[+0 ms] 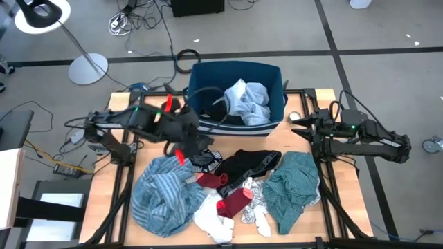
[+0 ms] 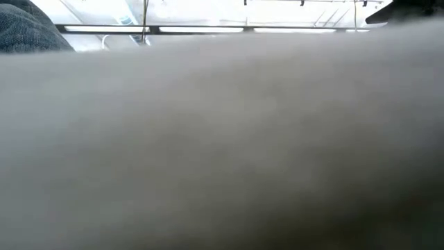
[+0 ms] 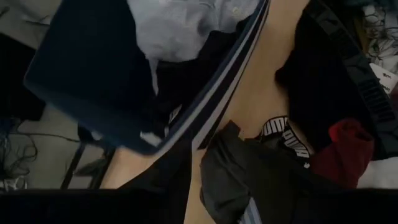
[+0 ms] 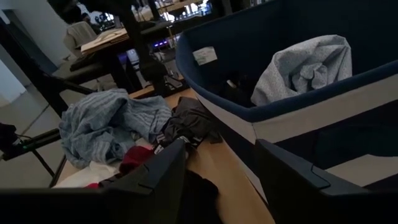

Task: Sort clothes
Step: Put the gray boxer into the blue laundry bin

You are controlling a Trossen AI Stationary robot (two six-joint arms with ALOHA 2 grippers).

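Note:
My left gripper [image 1: 190, 144] stands just near of the dark blue bin's [image 1: 208, 69] near-left corner. It is part open and empty above a black garment with a white-lettered waistband [image 1: 205, 162]. More clothes lie heaped on the table: blue striped [image 1: 163, 194], black [image 1: 249, 164], dark red [image 1: 235, 202], white [image 1: 211, 220], patterned [image 1: 259, 200] and teal green [image 1: 294, 183]. A light blue garment [image 1: 246, 102] lies in the bin. My right gripper [image 4: 221, 149] waits open and empty at the bin's right side [image 1: 299, 122]. My left gripper comes from above at the black garment, and nothing sits between the fingers. The fingers are well above the cloth. The lettered waistband [image 3: 283, 134] is on the table, where the rest of the garment lies.
The bin stands at the table's far middle. Bare wood [image 1: 308, 149] shows between the bin and the heap. Something soft and grey [image 2: 222, 153] close to the lens covers nearly all of the low view. Cables and a lamp base [image 1: 88, 68] lie on the floor beyond.

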